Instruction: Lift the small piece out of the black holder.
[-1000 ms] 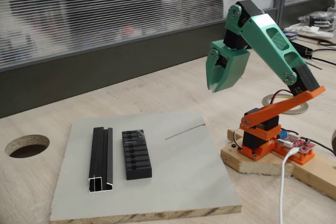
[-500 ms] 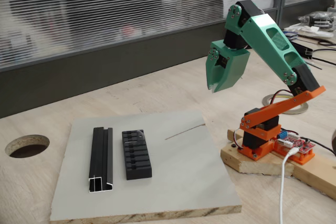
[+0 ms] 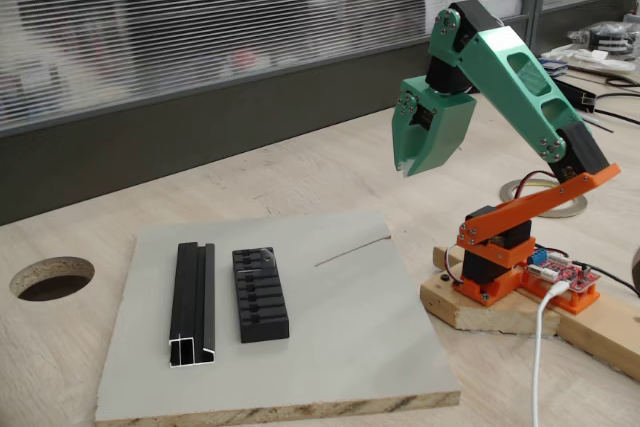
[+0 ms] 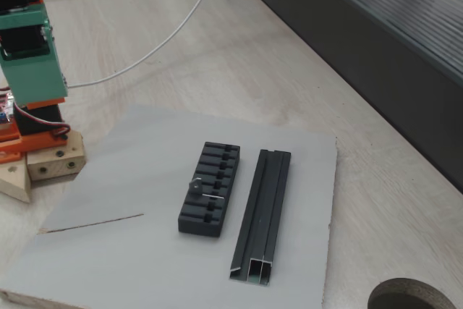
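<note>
On the grey board (image 3: 330, 337), black holder (image 3: 260, 294) lies lengthwise beside the rail (image 3: 193, 304); small piece (image 4: 197, 185) sits crosswise in a slot. Gripper (image 3: 408, 165) hangs well above, empty, fingers pointing down; nearly shut

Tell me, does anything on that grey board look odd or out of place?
Little stands out. The black holder and the long black rail lie neatly side by side. The small piece sticks up from one slot, and a thin crack runs in from the board's edge. The gripper hangs above, off to one side.
</note>
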{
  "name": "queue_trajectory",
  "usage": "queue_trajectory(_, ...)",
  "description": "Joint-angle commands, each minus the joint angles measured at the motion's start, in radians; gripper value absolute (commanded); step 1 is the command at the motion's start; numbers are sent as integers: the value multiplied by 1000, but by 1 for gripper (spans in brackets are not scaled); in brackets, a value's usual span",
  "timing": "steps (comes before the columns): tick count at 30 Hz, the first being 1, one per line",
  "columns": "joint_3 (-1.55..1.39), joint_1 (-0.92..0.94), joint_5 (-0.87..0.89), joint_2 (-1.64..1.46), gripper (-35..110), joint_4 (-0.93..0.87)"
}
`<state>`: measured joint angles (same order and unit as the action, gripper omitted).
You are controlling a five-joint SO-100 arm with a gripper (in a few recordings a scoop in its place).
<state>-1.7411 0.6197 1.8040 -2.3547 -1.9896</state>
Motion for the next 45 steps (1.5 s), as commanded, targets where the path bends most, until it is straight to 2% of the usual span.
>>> queue_trajectory(1, 2, 5, 14, -63, 10, -21)
queue_trajectory(6, 3, -57, 49, -63, 10, -20)
queue_trajectory(10, 2, -224, 258, -60, 10, -5)
queue_trajectory(15, 2, -390, 522, 32, 10, 133)
queue_trajectory(20, 2, -515, 647, 181, 10, 293)
queue_trajectory(26, 5, -537, 670, 356, 10, 393)
queue_trajectory(39, 20, -535, 673, 511, 10, 400)
queue_trajectory(45, 18, -538, 673, 526, 10, 551)
